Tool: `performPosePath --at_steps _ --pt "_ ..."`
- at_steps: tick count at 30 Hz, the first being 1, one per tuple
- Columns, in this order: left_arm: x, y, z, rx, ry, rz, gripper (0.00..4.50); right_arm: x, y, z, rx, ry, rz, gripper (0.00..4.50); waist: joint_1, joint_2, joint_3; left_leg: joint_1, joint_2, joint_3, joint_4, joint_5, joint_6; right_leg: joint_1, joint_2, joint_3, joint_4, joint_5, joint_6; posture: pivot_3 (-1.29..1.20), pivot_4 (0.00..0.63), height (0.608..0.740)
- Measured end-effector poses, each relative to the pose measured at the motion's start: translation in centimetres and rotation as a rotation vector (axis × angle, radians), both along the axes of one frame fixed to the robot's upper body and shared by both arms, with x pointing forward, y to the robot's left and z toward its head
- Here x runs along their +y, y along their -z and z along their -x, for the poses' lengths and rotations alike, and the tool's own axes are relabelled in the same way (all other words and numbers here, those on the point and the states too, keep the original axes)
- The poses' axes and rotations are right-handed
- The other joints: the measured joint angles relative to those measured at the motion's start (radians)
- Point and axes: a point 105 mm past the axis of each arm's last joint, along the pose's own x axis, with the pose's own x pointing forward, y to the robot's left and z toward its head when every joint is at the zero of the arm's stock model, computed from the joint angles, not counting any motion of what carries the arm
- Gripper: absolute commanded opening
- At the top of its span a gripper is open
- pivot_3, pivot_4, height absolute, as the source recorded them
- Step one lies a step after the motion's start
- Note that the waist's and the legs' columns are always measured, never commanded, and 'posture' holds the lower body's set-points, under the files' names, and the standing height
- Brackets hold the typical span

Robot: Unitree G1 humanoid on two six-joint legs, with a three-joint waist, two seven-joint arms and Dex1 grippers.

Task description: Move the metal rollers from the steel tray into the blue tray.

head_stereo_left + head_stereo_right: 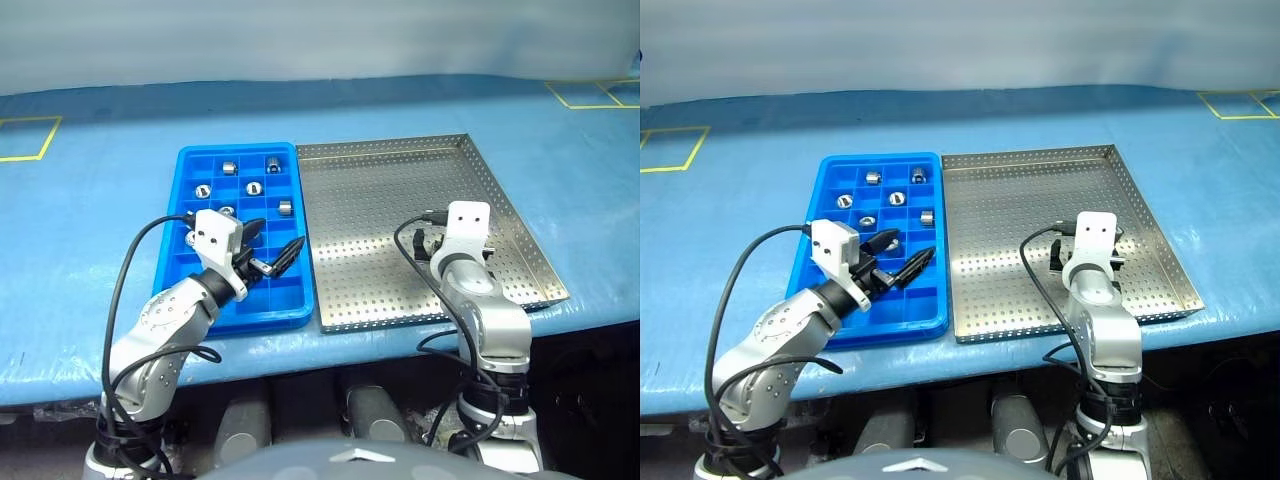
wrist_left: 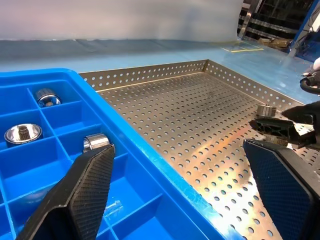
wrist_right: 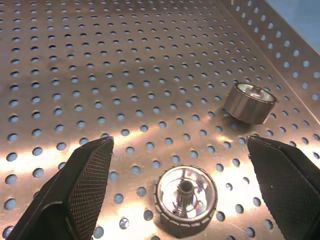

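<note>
The blue tray [image 1: 238, 148] lies left of the steel tray [image 1: 400, 180], and the two touch. Several metal rollers [image 1: 253, 187] sit in the blue tray's far compartments. My left gripper [image 1: 283, 236] hangs open and empty over the blue tray's near right part, pointing toward the steel tray. My right gripper [image 3: 179, 144] is open over the steel tray's near right area. One roller [image 3: 186, 196] stands upright on the perforated floor between its fingers, untouched. A second roller [image 3: 249, 102] lies tilted just beyond, near the tray's right rim.
Both trays rest on a table under a blue cover [image 1: 90, 200], close to its front edge [image 1: 330, 350]. Yellow tape marks lie at the far left [image 1: 30, 135] and far right [image 1: 600, 95]. Black cables [image 1: 130, 270] loop from both wrists.
</note>
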Motion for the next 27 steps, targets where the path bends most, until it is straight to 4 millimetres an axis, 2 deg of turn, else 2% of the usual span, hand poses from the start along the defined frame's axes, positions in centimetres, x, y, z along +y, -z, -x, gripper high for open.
performPosePath --at_steps 6,9,12,16,19,23,27 --pt "0.0 0.0 0.0 -0.002 0.004 -0.001 4.5 -0.8 1.7 1.1 0.044 0.052 -0.058 4.48 -0.001 0.0 0.0 0.0 0.0 0.0 0.0 0.0 0.0 0.0 0.0 0.0 0.0 0.0 0.0 -0.11 0.15 0.74" --pt "0.0 -0.1 0.0 -0.006 0.005 -0.002 4.5 -0.9 2.3 1.3 0.056 0.062 -0.097 3.92 -0.004 0.0 0.0 0.0 0.0 0.0 0.0 0.0 0.0 0.0 0.0 0.0 0.0 0.0 0.0 -0.1 0.15 0.74" --pt "0.1 -0.2 0.0 -0.016 0.002 -0.005 4.5 -0.7 2.9 1.3 0.073 0.048 -0.113 2.91 -0.004 0.0 0.0 0.0 0.0 0.0 0.0 0.0 0.0 0.0 0.0 0.0 0.0 0.0 0.0 -0.09 0.15 0.74" --pt "0.5 -0.6 -0.1 -0.055 -0.024 -0.006 4.5 0.3 2.5 0.8 0.058 -0.003 -0.112 1.67 -0.005 0.0 0.0 0.0 0.0 0.0 0.0 0.0 0.0 0.0 0.0 0.0 0.0 0.0 0.0 -0.09 0.15 0.74" --pt "2.1 -0.8 -0.1 -0.093 -0.1 -0.005 4.5 2.6 1.0 0.0 0.017 -0.103 -0.105 1.66 -0.009 0.0 0.0 0.0 0.001 0.001 -0.001 0.0 0.0 -0.001 0.0 0.001 0.0 0.0 0.0 -0.05 0.15 0.74" --pt "4.2 -0.9 0.2 -0.122 -0.181 -0.005 4.5 8.3 -2.4 -1.0 -0.064 -0.322 -0.117 1.66 -0.005 0.0 0.0 0.0 0.002 0.0 -0.001 0.0 0.0 -0.001 0.001 0.0 0.001 0.0 -0.001 -0.02 0.15 0.74" --pt "6.7 -0.3 1.0 -0.118 -0.249 -0.041 4.5 15.9 -5.4 -0.4 -0.103 -0.619 -0.128 1.66 0.006 0.0 0.0 0.0 0.002 -0.002 -0.002 0.0 0.0 -0.001 0.001 -0.001 0.0 0.0 -0.002 0.0 0.15 0.74"
